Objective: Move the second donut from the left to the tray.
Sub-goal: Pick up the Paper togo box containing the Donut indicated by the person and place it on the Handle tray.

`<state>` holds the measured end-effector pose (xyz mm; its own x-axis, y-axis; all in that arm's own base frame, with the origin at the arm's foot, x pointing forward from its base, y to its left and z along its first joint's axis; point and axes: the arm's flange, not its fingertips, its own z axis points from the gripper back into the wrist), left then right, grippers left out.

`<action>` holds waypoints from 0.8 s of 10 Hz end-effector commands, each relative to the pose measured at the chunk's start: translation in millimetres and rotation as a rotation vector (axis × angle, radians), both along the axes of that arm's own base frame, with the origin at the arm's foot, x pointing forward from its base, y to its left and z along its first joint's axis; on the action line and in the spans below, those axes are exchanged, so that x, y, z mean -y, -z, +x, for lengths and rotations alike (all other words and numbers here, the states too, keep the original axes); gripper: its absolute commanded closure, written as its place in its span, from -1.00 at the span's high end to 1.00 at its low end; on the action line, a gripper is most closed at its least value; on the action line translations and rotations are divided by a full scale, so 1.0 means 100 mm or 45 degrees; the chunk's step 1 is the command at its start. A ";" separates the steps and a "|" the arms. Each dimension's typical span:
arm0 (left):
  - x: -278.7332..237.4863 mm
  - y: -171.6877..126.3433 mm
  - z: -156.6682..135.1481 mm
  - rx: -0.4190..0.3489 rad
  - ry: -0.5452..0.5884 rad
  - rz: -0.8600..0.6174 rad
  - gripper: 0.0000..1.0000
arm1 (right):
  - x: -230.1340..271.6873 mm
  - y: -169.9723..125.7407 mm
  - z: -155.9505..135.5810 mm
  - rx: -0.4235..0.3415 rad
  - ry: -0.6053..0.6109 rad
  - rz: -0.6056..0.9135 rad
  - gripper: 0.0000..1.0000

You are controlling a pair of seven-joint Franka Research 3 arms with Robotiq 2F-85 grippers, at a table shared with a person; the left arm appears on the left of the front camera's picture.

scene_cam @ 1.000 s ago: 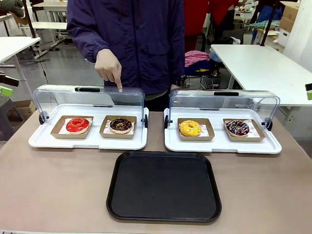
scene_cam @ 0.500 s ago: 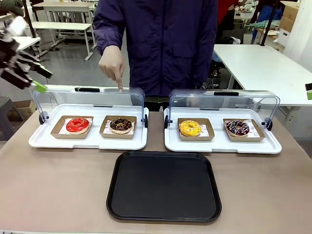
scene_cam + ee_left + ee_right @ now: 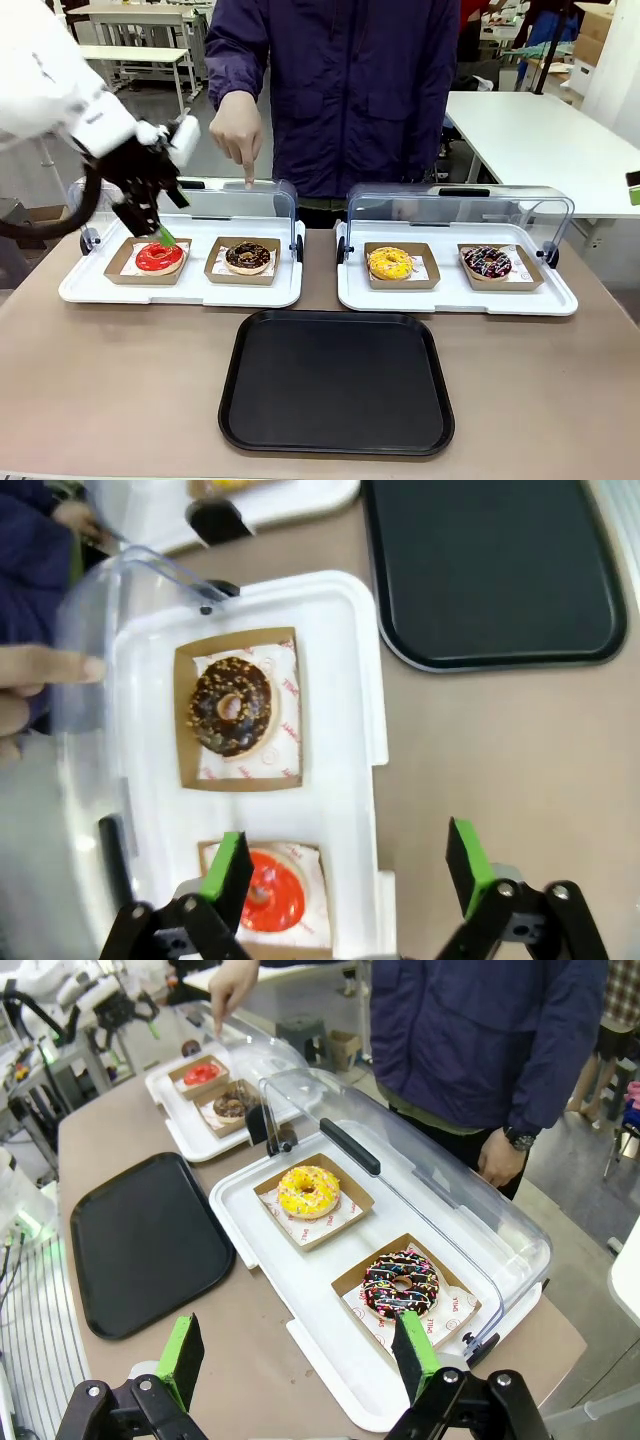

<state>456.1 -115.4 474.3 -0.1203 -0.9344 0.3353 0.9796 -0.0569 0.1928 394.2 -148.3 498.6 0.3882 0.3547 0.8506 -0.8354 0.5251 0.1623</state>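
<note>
The left gripper (image 3: 345, 868) has swung in and hovers wide open, empty, near the red donut; the grasp is yet to come

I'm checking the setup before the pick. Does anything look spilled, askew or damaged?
Nothing stands out. Each donut sits squarely in its cardboard tray, both clear lids stand open, and the black tray lies flat. The open left gripper hangs by the red donut, not the crumb-topped chocolate donut the person's hand points to.
</note>
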 end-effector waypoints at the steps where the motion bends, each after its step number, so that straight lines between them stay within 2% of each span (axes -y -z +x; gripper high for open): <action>1: 0.14 0.30 0.15 -0.019 -0.092 0.148 1.00 | 0.00 -0.01 0.02 0.027 -0.004 0.018 1.00; 4: 0.37 0.65 0.18 -0.012 -0.100 0.231 1.00 | 0.00 -0.01 0.02 0.027 -0.004 0.018 1.00; 5: 0.26 0.55 0.15 -0.078 -0.131 0.169 1.00 | 0.00 -0.01 0.02 0.027 -0.004 0.018 1.00; 6: 0.34 0.68 0.19 -0.019 -0.070 0.207 1.00 | 0.00 -0.01 0.02 0.027 -0.004 0.018 1.00; 8: 0.34 0.68 0.19 -0.019 -0.070 0.207 1.00 | 0.00 -0.01 0.02 0.027 -0.004 0.018 1.00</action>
